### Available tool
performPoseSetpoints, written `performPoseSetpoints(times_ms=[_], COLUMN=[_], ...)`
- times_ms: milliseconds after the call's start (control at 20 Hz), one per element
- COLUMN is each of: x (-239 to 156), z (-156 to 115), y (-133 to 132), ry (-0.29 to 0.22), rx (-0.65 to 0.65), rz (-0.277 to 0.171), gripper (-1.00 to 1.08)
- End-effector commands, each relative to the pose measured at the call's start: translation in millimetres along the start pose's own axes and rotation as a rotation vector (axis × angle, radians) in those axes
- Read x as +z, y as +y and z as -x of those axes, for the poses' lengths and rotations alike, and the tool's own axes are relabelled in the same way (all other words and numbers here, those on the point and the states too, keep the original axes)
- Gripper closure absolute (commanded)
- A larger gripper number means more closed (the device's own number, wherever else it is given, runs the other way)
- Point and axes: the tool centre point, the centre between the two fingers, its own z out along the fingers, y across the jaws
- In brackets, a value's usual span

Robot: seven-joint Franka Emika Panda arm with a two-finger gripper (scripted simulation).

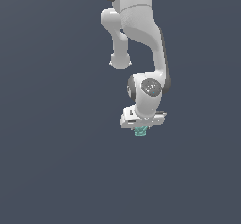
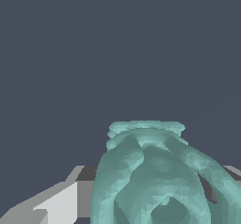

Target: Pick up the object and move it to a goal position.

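- The white arm (image 1: 141,39) descends from the top centre of the frame.
- Its gripper (image 1: 140,129) sits just below centre, pointing down.
- A teal-green object (image 1: 140,132) pokes out beneath it, partly hidden.
- Plain dark grey-blue background surrounds everything.

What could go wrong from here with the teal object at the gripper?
The teal object is tiny beside the gripper and knobbly, so it may slip out in transit. The exterior view hides the fingers, so the hold cannot be confirmed. In the wrist view the object fills the foreground, which could hamper aiming.
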Motion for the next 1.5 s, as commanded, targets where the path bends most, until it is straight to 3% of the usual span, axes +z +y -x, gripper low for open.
performPoseSetpoints(times_ms=[0, 650, 1450], x=[0.8, -27.7, -159.9], z=[0.4, -10.4, -62.3], y=[0.0, -2.1, -12.5], ry=[-0.001, 0.0, -0.001], rx=[0.0, 0.0, 0.0], rz=[0.0, 0.0, -0.001], gripper=[1.08, 1.08, 1.08])
